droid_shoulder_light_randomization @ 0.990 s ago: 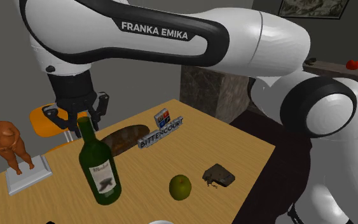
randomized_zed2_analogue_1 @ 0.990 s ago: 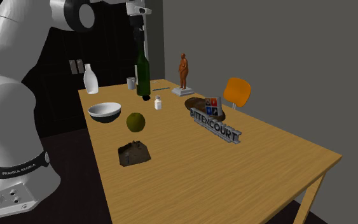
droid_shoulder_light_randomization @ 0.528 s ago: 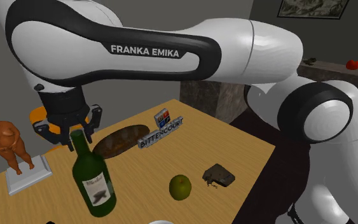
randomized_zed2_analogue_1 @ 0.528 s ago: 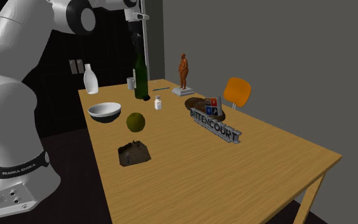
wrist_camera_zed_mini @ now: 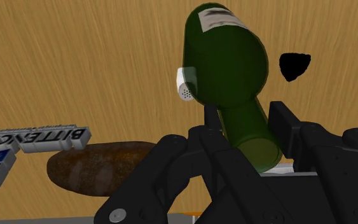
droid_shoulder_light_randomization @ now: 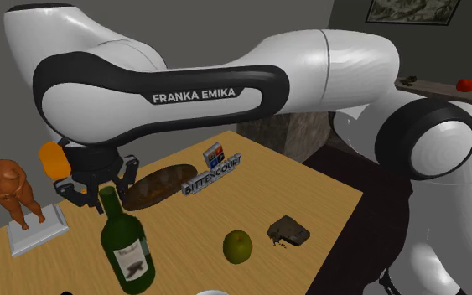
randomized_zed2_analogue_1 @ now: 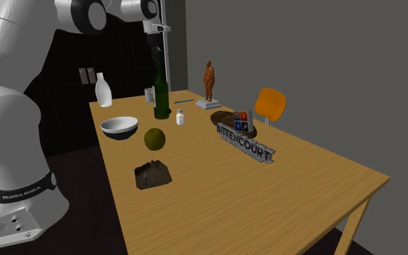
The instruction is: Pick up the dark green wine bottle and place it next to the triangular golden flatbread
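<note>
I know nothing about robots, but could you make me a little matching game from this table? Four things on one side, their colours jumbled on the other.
Things:
1. wine bottle
2. figurine
3. round fruit
4. bowl

Descriptions:
A. olive green
B. white-rimmed
C. dark green, neck clasped by the tool
D. orange-brown, standing on a pale base

Pairs: 1-C, 2-D, 3-A, 4-B
</note>
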`<state>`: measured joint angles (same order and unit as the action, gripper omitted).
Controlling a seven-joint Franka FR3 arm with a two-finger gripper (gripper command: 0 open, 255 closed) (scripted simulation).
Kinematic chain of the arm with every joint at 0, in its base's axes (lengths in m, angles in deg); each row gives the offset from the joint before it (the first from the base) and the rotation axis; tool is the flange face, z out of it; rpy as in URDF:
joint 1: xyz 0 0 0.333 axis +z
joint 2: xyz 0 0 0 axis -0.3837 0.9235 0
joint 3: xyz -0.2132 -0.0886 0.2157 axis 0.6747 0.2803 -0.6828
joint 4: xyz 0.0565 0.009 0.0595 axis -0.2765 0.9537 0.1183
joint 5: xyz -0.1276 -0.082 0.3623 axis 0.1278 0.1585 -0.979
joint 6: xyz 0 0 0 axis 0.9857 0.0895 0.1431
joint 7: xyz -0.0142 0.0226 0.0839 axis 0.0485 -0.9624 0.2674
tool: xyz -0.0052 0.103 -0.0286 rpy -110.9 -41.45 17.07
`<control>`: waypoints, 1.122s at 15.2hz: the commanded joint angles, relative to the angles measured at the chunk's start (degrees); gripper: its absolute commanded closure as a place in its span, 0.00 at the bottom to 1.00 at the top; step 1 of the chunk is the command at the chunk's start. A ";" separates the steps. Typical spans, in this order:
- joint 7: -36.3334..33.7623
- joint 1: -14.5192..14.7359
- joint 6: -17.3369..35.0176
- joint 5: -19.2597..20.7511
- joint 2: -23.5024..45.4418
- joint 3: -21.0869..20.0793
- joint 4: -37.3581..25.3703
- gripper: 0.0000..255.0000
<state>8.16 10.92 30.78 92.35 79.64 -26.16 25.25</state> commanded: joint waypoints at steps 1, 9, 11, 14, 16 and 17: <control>-0.19 -0.28 1.88 -0.05 -0.40 -0.02 2.24 1.00; -0.60 -0.84 6.25 -0.04 -0.89 0.00 7.15 1.00; -0.60 -0.84 6.25 -0.04 -0.89 0.01 7.15 1.00; -0.60 -0.84 6.25 -0.04 -0.89 0.01 7.15 1.00; -0.60 -0.85 6.26 -0.04 -0.91 0.00 7.19 0.00; -0.60 -0.85 6.26 -0.04 -0.91 0.00 7.18 0.00</control>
<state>7.57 10.07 37.04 92.31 78.74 -26.15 32.43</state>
